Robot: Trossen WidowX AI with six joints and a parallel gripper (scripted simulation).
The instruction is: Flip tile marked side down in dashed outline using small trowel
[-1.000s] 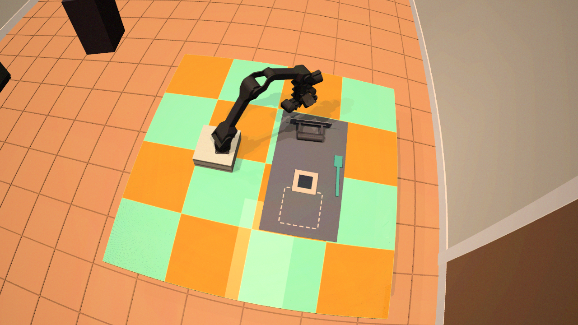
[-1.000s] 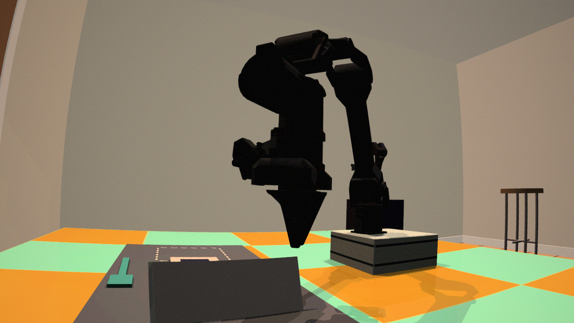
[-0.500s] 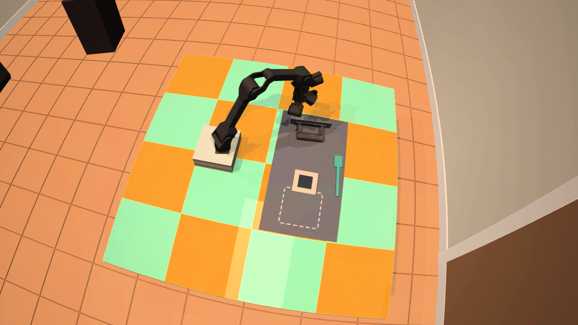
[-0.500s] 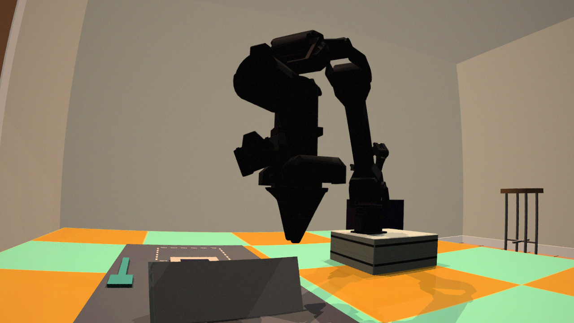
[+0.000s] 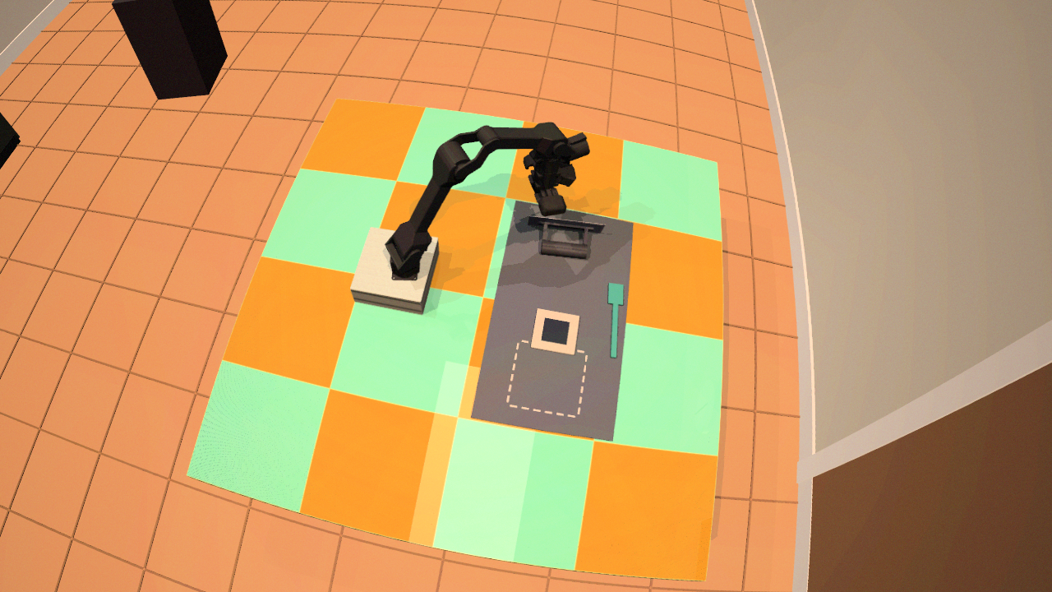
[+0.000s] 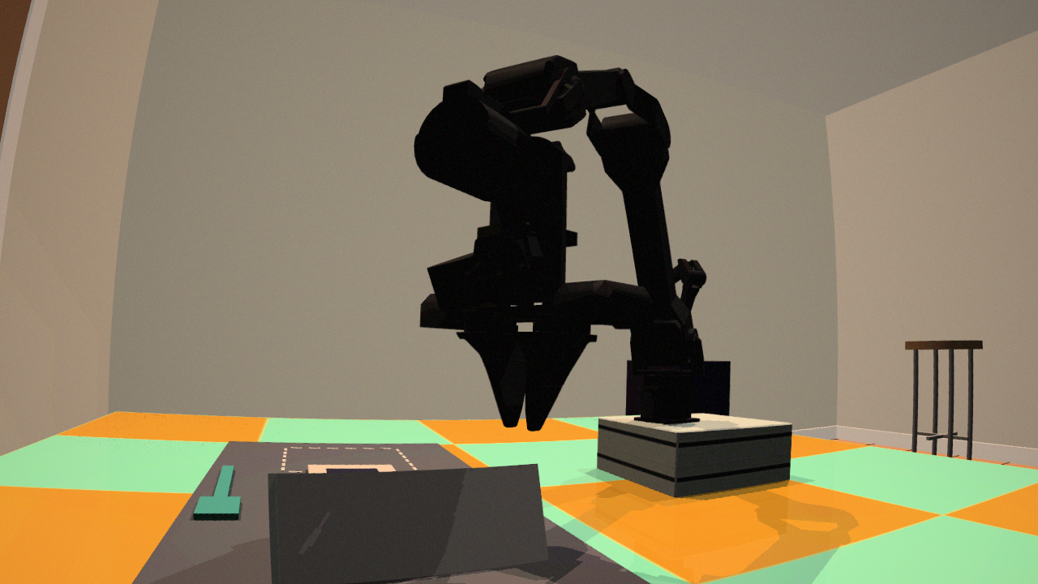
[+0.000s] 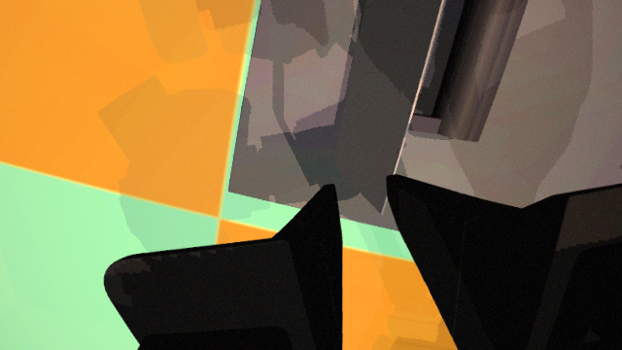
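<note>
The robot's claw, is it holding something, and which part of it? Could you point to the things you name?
Nothing is held. The end effector (image 6: 521, 427) (image 7: 361, 191) has just a small gap between its fingertips, and the trowel (image 5: 615, 316) (image 6: 221, 497) lies on the mat (image 5: 507, 294) (image 6: 185, 534) (image 7: 559, 97).

An orange-and-mint checkered table (image 5: 662, 507) (image 6: 631, 508) (image 7: 58, 87) carries a grey mat (image 5: 500, 382) (image 6: 217, 544) (image 7: 559, 122) towards its right edge from above, and a pale block (image 5: 375, 257) (image 6: 733, 457) nearer the left.
</note>
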